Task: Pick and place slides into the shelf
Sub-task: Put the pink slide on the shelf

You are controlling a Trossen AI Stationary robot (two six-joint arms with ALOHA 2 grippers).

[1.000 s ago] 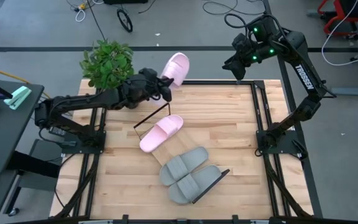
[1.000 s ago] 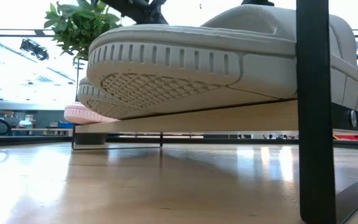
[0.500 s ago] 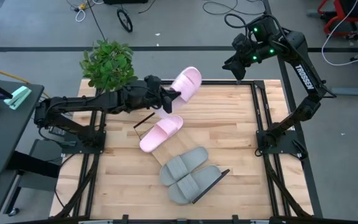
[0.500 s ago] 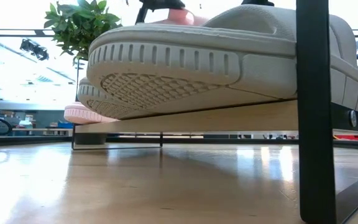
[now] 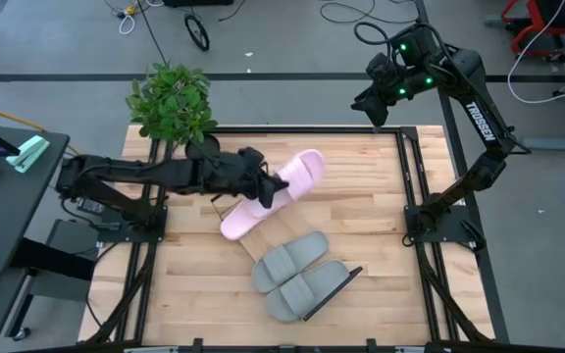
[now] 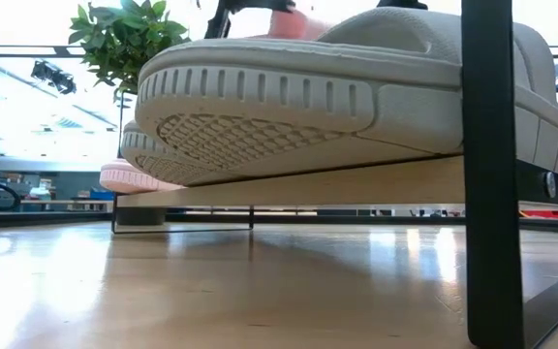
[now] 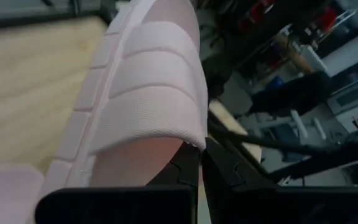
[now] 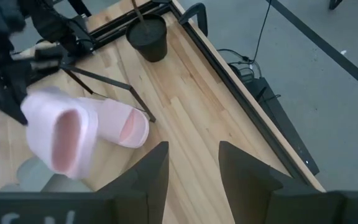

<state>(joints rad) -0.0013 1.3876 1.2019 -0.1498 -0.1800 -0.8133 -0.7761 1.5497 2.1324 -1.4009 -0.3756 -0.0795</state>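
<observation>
The left claw is clenched on the strap of a pale pink ribbed soft slide sandal, holding it tilted in the air. Just below that claw, a second pale pink slide lies on the long light-wood shelf board with dark wire frames. Farther along the board, two grey slides lie side by side. The right claw hangs with its fingers parted and empty, well apart, past the wooden desk's far corner.

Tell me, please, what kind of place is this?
Probably a robotics lab or workshop: a wooden table with two mounted arms stands on a grey floor with loose cables, and the low view shows a large open room behind.
</observation>
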